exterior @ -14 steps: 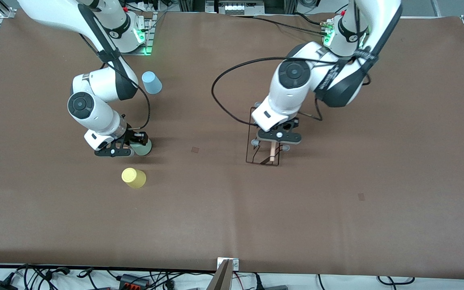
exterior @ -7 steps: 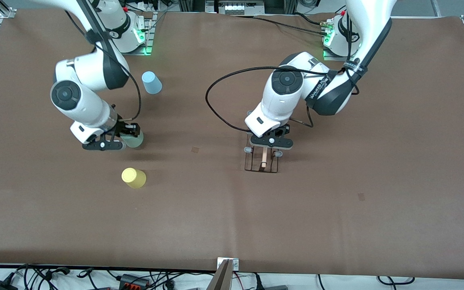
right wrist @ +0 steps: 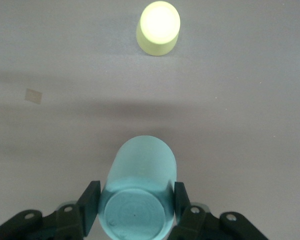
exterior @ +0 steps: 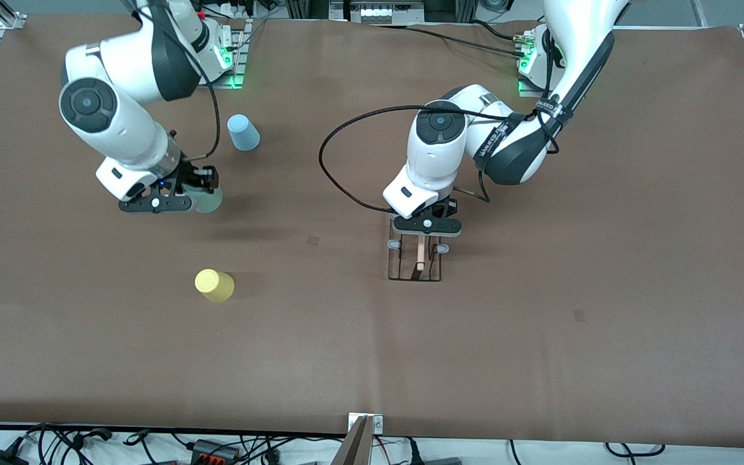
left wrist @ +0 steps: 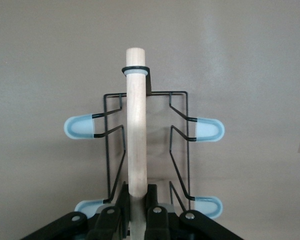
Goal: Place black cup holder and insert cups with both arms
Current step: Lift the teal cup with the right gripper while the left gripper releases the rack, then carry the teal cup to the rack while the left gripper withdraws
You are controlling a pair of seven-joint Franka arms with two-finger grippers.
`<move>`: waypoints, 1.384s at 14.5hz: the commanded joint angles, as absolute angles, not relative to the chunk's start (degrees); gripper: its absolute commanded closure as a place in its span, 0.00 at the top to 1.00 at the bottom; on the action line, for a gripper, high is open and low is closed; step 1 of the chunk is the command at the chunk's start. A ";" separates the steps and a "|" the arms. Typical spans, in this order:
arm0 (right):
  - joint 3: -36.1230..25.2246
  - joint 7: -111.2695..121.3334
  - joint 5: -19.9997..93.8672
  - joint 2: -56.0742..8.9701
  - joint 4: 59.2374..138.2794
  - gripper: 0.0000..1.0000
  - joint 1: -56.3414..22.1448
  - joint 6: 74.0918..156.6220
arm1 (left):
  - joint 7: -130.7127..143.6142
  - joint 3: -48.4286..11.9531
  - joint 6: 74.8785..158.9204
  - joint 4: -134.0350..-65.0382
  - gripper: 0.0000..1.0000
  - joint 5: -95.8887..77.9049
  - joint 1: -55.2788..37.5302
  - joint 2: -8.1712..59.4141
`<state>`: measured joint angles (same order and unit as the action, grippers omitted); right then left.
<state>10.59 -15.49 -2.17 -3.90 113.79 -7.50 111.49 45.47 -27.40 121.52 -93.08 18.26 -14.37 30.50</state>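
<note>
Left gripper (exterior: 421,227) is clamped on the wooden rod handle (left wrist: 136,135) of the black cup holder (exterior: 414,258), w/ the rack's wire base at the bench (exterior: 540,336) near mid-bench; whether it rests there can't be told. Grey-blue prongs (left wrist: 80,128) stick out both sides. Right gripper (exterior: 199,188) holds the pale green cup (right wrist: 138,192) up over the bench at the right arm's end. Yellow cup (exterior: 214,285) sits upside down, nearer the front camera; light blue cup (exterior: 243,132) stands farther off, well apart.
</note>
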 commanded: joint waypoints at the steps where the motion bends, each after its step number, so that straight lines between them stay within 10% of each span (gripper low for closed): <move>1: 10.81 -16.00 -2.29 -4.39 112.32 0.21 -7.74 109.78 | 47.29 -27.33 121.03 -91.23 0.01 20.30 -15.56 31.29; 5: 10.81 -16.08 -2.11 -4.66 112.50 0.21 -7.73 109.69 | 47.37 -27.33 121.03 -91.23 0.10 20.30 -15.56 31.29; 6: 10.81 -16.08 -1.94 -4.66 112.41 0.21 -7.82 109.69 | 47.37 -27.33 121.03 -91.23 0.25 20.22 -15.47 31.20; 8: 10.81 -16.08 -1.85 -5.10 112.50 0.21 -7.73 109.69 | 47.11 -27.42 120.85 -91.23 1.00 20.30 -15.12 31.11; 20: 10.90 -48.03 8.44 -8.77 103.74 0.21 -21.77 110.39 | 25.35 -27.51 101.11 -82.72 1.00 19.51 -6.95 25.40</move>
